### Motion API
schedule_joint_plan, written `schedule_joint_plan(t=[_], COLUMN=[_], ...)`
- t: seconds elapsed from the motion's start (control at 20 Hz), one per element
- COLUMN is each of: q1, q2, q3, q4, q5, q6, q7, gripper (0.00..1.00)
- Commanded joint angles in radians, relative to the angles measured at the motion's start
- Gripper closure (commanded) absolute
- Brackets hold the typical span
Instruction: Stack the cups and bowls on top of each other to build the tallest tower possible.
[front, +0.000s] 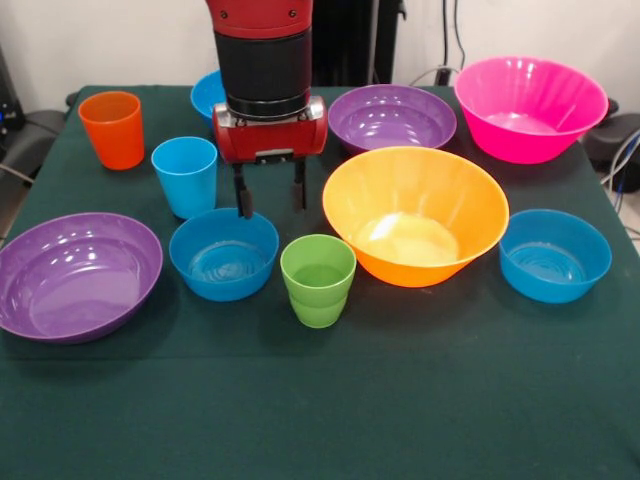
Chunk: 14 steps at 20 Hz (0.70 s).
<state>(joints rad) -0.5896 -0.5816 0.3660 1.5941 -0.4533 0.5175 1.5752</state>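
My gripper (270, 198) hangs open, empty, just behind the gap between a small blue bowl (223, 254) and the green cup (318, 280). The light blue cup (185, 176) stands upright to its left and the orange cup (112, 129) at the far left. A large orange-yellow bowl (415, 216) sits right of centre, with a pink bowl (530, 108) at the back right. One purple bowl (78, 276) lies front left, another purple bowl (392, 118) behind centre. A second blue bowl (555, 255) is at the right and a third blue bowl (208, 95) is partly hidden behind the arm. Nothing is stacked.
A dark green cloth (320, 400) covers the table, its front strip bare. Cables (622, 160) hang off the right edge.
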Motion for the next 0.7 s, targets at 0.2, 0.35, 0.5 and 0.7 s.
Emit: schedule_joint_plan(t=[0.2,0.35,0.5,0.7], q1=[0.052,0.052,0.052,0.048], q2=[-0.069,-0.08,-0.08,-0.072], q3=[-0.017,-0.011,-0.013,-0.007], q4=[0.092,0.115,0.132,0.14], q5=[0.053,0.064,0.076,0.096], q6=[-0.018,-0.001,0.001,-0.001], q7=[0.163,0.145,0.137,0.131], gripper=[0.0,0.0,0.0,0.0])
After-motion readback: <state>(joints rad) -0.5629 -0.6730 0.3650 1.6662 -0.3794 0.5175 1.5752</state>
